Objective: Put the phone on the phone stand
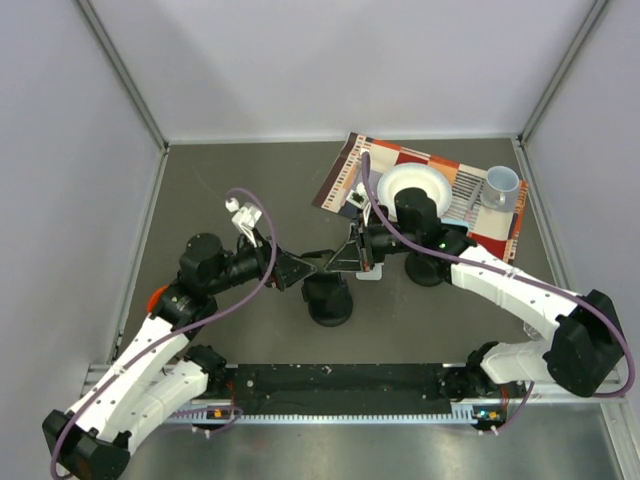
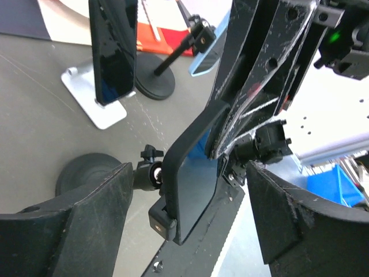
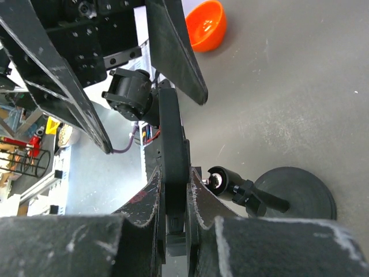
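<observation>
Right tool [image 3: 174,193] clamps the black round-based stand's head edge-on, long axis toward the wide-open left tool [image 2: 187,179]; the white phone stand [image 2: 95,109] lies past the right tool, nearer that arm, seemingly bearing a dark slab [image 2: 112,52].

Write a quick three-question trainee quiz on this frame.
1. Which gripper clamps the phone? A) left B) right C) neither
2. True or false: the left gripper has its fingers standing wide apart.
3. Fill in: on the patterned mat sit a white bowl and a pale ____.
Key: 1 C, the right gripper is closed on the black stand's head. 2 True. 3 cup.
</observation>
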